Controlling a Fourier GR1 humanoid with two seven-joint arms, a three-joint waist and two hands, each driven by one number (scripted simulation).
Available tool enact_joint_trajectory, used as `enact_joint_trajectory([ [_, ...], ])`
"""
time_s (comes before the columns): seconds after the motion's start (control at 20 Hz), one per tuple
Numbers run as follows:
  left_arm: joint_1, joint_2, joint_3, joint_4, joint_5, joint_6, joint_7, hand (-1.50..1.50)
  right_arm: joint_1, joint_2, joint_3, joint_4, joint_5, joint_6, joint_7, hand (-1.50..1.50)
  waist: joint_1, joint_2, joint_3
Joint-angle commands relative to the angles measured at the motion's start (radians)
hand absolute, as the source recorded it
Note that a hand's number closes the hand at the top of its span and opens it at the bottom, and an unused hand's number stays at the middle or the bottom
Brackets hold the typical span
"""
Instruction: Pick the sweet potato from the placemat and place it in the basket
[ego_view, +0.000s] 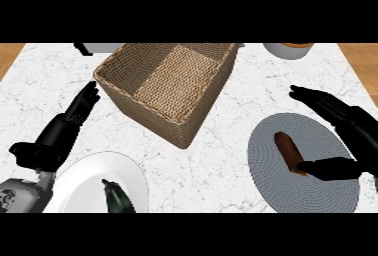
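Right hand (347, 145) open — thumb touching sweet potato (288, 150) | left hand (59, 132) flat

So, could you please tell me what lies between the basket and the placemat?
In the head view, only bare marble counter lies between the basket and the placemat.

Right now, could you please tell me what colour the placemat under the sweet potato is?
The placemat is grey with fine concentric ridges, best seen in the head view.
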Motion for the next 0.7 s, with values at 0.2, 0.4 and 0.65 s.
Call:
enact_joint_trajectory([
  [0.2,0.000,0.001,0.008,-0.018,-0.012,-0.007,0.008,0.00,-0.079,-0.303,-0.039,-0.148,-0.084,0.433,0.313,-1.50,0.019,0.003,0.001],
  [0.4,-0.023,-0.038,0.006,0.011,-0.018,-0.010,0.021,0.00,-0.093,-0.351,-0.101,-0.208,-0.265,0.609,0.412,-1.50,0.018,0.008,0.003],
  [0.65,0.014,-0.035,0.037,-0.063,-0.027,-0.048,0.053,0.00,-0.018,-0.354,-0.239,-0.311,-0.400,0.689,0.518,-1.50,0.025,0.008,0.005],
])
